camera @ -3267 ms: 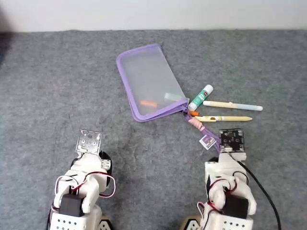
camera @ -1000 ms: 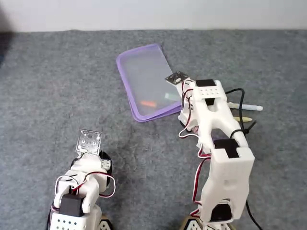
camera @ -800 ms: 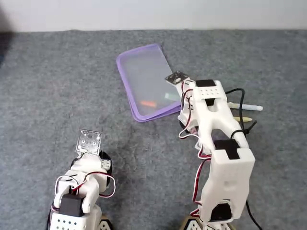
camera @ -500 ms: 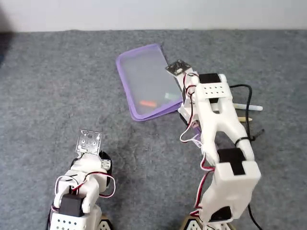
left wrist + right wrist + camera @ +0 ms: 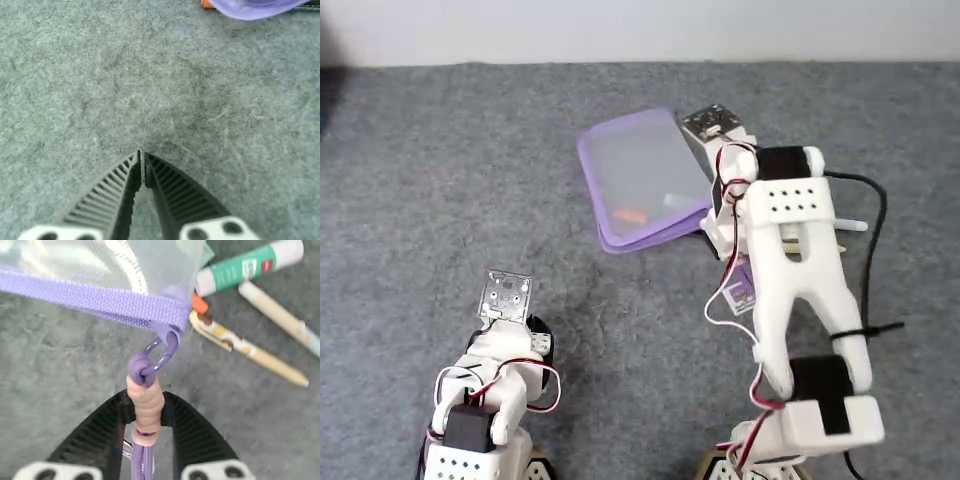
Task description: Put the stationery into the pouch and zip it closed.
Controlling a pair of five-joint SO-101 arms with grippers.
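Observation:
A clear pouch with purple trim (image 5: 640, 175) lies mid-table, its near right corner lifted. A small orange item (image 5: 628, 215) and a pale green one (image 5: 675, 202) show through it from beneath. My right gripper (image 5: 145, 402) is shut on the pink zipper pull (image 5: 145, 407), which hangs from the ring at the pouch corner (image 5: 167, 315). Beyond that corner lie a green glue stick (image 5: 245, 267), two cream pens (image 5: 250, 347) and an orange-tipped piece (image 5: 200, 304). My left gripper (image 5: 142, 159) rests shut over bare carpet near the front left.
Grey carpet covers the table. The right arm (image 5: 790, 210) stretches over the pens, hiding most of them from above; one pen tip (image 5: 850, 225) pokes out. A small tag (image 5: 740, 293) hangs on the pull cord. A white wall borders the far edge.
The right arm came out from its rest, took the zipper pull, and has drawn it right and away. The pouch slid right with it. The left arm has not moved.

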